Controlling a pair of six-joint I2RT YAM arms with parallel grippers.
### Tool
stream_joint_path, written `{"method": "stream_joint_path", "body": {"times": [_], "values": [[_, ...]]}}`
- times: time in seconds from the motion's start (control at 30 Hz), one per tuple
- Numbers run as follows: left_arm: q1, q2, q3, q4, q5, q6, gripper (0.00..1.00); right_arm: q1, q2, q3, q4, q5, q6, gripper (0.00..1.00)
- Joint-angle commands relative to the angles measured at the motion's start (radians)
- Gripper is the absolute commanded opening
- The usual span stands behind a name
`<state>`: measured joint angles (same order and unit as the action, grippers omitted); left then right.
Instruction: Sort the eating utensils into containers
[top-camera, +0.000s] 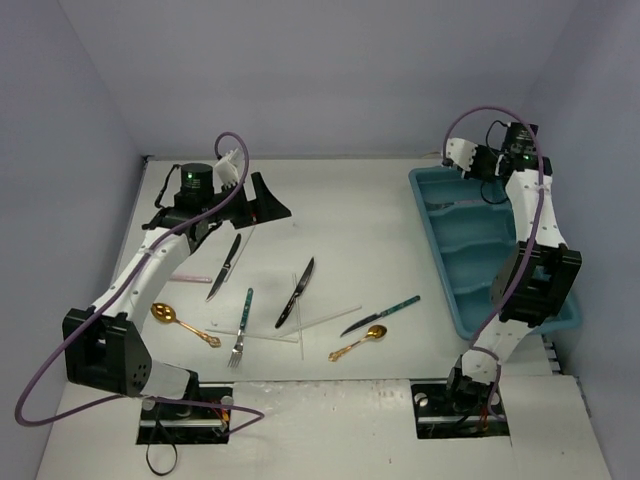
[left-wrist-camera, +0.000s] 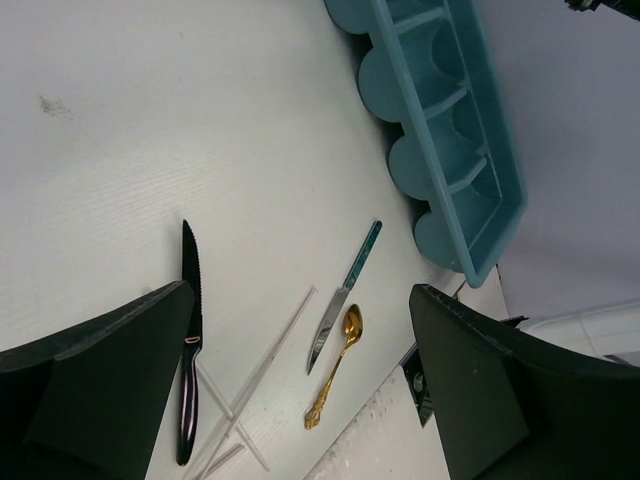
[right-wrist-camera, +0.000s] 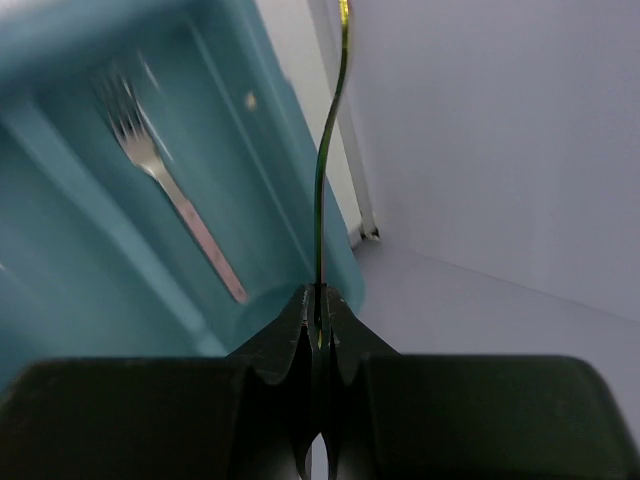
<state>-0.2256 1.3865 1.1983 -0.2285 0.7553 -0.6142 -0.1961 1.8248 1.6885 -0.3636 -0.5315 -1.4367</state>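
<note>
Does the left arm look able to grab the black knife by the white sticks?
Probably yes. The left gripper is open nearby, and the knife lies uncovered, though sticks lie close beside it.

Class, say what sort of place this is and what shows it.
Probably a robot lab test cell: left arm and right arm bolted to a white table, blank walls around it, cutlery beside a teal tray.

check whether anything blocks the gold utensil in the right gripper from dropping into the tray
Nothing visible does. The right gripper is shut on the gold utensil at the far end of the teal tray; its compartments are open-topped, one holding a flat pink-handled fork.
</note>
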Motion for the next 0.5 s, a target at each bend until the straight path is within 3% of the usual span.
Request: {"method": "stream_joint_path", "body": {"times": [0.0, 0.27, 0.47], "values": [[0.005, 0.005, 0.009, 0.083, 0.038, 0.034, 0.89, -0.039, 0.053, 0.073, -0.083, 0.003, -0.388, 0.00], [0.008, 0.020, -0.039, 0.130, 0.024, 0.025, 0.89, -0.072, 0.102, 0.019, -0.110, 0.049, -0.724, 0.00], [0.008, 0.017, -0.047, 0.122, 0.008, 0.033, 0.89, -0.069, 0.162, 0.045, -0.116, 0.069, -0.772, 0.00]]}}
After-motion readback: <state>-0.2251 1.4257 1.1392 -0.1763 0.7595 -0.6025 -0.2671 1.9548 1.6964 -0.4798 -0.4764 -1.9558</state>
